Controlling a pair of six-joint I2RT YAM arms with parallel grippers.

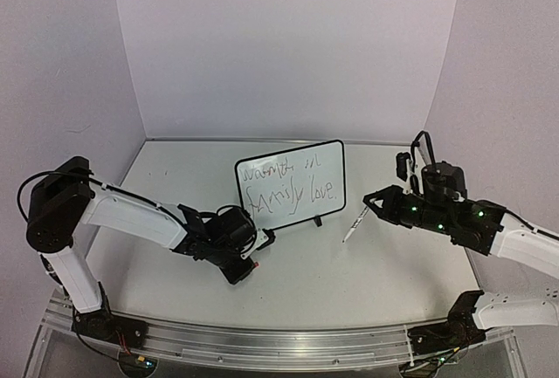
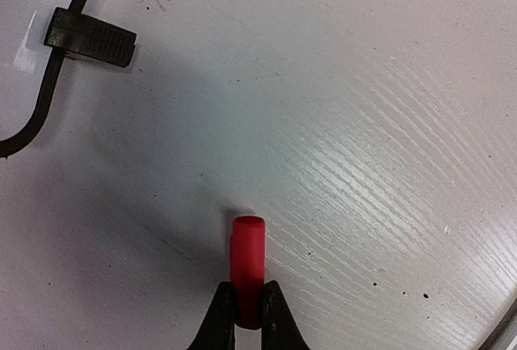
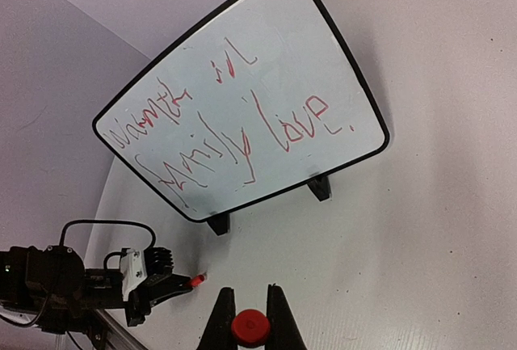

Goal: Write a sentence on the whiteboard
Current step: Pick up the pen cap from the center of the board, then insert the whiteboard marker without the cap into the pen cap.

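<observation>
Watching left claw pinching red cap, a smooth plastic cylinder; I'm judging shallow grip risking slip. Right claw clamping slim marker; misaligned capping risking jam. Beyond, thin glossy whiteboard standing on grained white surface; any nudge risking tipping it, smearing sentence.

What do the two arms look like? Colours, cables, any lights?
Both arms: white link shells, black joint housings, black tapered jaws. Left arm has a black cable looping off its shoulder. Right arm shows green lights along the wrist and a black cable arching above it.
</observation>
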